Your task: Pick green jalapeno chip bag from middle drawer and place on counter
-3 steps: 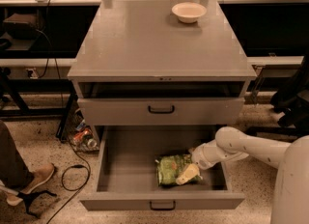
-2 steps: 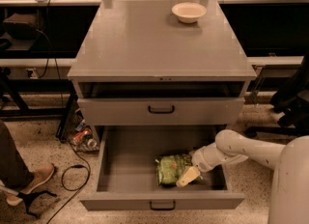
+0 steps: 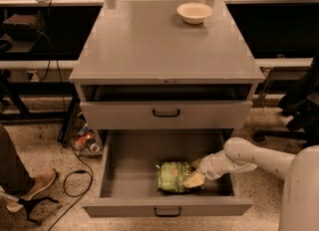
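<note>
Progress: stands at the grasp, with middle drawer pulled open, green jalapeno chip bag flat on that drawer's floor, gripper inside the drawer at the bag's right edge, fingers spread, lift to counter above the drawer undone.

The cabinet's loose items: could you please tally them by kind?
Green jalapeno chip bag, in the middle drawer: 1
Cream bowl, on the counter: 1
Total: 2
The gripper is inside that drawer, at the bag's right edge.
</note>
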Controlling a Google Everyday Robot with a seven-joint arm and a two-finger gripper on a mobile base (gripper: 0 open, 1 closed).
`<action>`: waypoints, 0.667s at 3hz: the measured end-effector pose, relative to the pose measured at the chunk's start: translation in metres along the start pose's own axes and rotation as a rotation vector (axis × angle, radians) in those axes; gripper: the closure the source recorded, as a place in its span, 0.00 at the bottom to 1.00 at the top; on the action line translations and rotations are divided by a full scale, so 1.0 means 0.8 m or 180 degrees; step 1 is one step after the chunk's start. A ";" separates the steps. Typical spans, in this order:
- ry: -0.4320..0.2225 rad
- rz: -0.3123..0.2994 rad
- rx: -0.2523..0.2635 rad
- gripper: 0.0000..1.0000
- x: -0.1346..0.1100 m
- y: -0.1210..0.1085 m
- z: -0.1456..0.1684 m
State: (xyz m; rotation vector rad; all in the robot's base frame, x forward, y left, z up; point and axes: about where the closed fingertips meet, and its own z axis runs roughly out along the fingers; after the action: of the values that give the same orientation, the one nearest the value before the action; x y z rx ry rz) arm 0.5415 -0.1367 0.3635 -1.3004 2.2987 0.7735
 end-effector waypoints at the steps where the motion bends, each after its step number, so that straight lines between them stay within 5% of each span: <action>1: 0.0000 0.0000 0.0000 0.64 -0.001 0.000 -0.001; 2: -0.0209 -0.0057 -0.0049 0.89 -0.011 0.004 -0.018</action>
State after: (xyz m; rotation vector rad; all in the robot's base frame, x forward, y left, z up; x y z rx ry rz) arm 0.5423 -0.1385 0.3806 -1.2816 2.2310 0.8173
